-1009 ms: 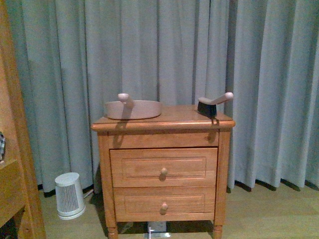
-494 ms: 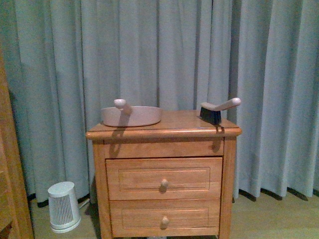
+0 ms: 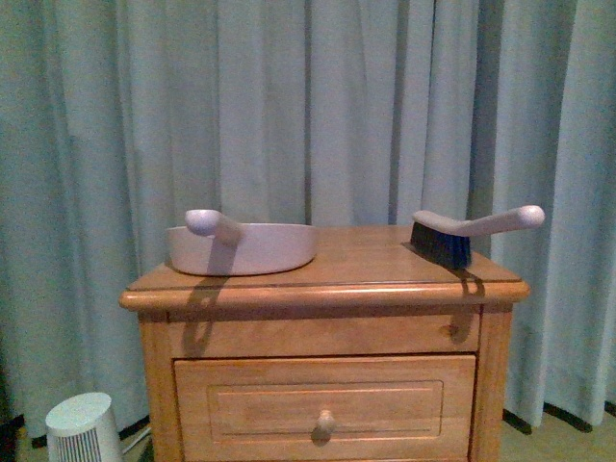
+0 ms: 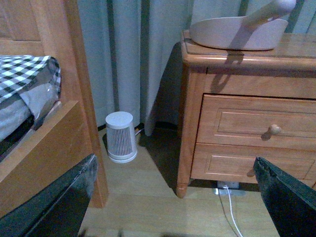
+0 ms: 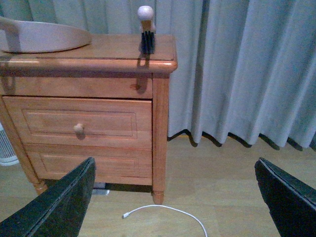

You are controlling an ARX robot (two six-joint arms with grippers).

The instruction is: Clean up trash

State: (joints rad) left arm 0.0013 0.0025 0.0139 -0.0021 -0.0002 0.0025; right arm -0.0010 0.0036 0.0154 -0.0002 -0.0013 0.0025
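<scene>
Front view shows a wooden table (image 3: 366, 265) with drawers standing against a grey-blue curtain (image 3: 366, 106). A beige dustpan (image 3: 245, 247) sits on the left half of the tabletop, its handle pointing toward the front left corner. A dark-bristled brush (image 3: 452, 238) rests near the right edge, and its pale handle reaches out past that edge. A small white heater (image 3: 82, 428) stands on the floor beside the table's left side.

No crumpled paper shows on the tabletop, on the floor or anywhere else in the three views. The trash may lie inside the dustpan behind its wall, or out of frame; the pictures do not settle which.

Neither arm appears in the front view. In the left wrist view the left hand (image 4: 174, 163) is spread wide and empty, low over the floor between a bed (image 4: 29, 98) and the table. In the right wrist view the right hand (image 5: 174, 163) is likewise wide and empty, facing the table's front right corner, with a white cable (image 5: 168, 212) on the floor below.

By my reading the job has barely begun. Both tools are untouched, nothing is held, and finding the paper, sweeping it up and disposing of it all remain.
</scene>
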